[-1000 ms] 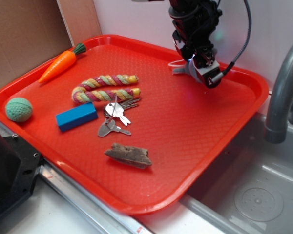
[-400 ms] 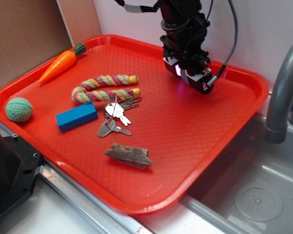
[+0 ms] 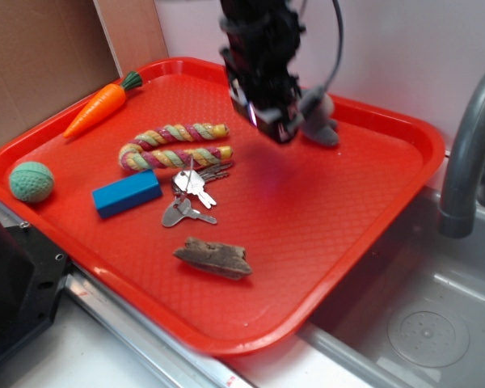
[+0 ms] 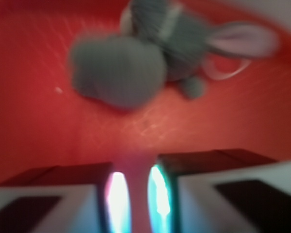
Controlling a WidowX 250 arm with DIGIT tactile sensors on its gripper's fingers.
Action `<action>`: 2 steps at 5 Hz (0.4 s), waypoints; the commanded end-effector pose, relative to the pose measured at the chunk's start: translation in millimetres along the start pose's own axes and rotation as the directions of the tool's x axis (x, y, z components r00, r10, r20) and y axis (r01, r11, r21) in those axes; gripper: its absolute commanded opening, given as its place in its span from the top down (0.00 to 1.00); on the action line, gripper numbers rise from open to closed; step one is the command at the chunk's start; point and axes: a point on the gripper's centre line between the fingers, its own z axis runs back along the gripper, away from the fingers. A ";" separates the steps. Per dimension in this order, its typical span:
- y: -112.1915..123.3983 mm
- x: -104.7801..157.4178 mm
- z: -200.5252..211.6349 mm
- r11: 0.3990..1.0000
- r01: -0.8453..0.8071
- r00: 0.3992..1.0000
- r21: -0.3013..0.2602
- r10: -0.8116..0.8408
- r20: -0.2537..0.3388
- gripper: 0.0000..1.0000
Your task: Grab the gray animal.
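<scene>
The gray animal (image 3: pixel 321 126) is a small plush toy lying on the red tray (image 3: pixel 331 234) near its back edge. My gripper (image 3: pixel 276 129) hangs just left of it, apart from it. In the wrist view the toy (image 4: pixel 121 68) is blurred and lies ahead of the fingers, with its thin white loop (image 4: pixel 228 73) to the right. My gripper (image 4: pixel 136 194) is nearly shut, with only a narrow slit of bare tray (image 4: pixel 39 121) showing between the glowing pads and nothing held.
On the tray's left half lie a toy carrot (image 3: pixel 101 105), a coloured rope toy (image 3: pixel 174 145), keys (image 3: pixel 190 194), a blue block (image 3: pixel 127 192), a green ball (image 3: pixel 31 180) and a brown wood chunk (image 3: pixel 214 257). A faucet (image 3: pixel 469 145) and sink (image 3: pixel 420 323) stand to the right.
My gripper has swung left along the back of the tray. The gray animal, hidden under the arm a moment ago, now shows on the gripper's right side.
</scene>
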 end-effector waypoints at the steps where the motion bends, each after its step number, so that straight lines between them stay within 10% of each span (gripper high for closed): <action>1: -28.2 10.9 59.1 0.991 0.131 0.984 0.022 -0.133 0.121 1.00; 2: -18.2 29.7 34.5 0.999 0.020 0.988 0.036 -0.025 0.154 0.00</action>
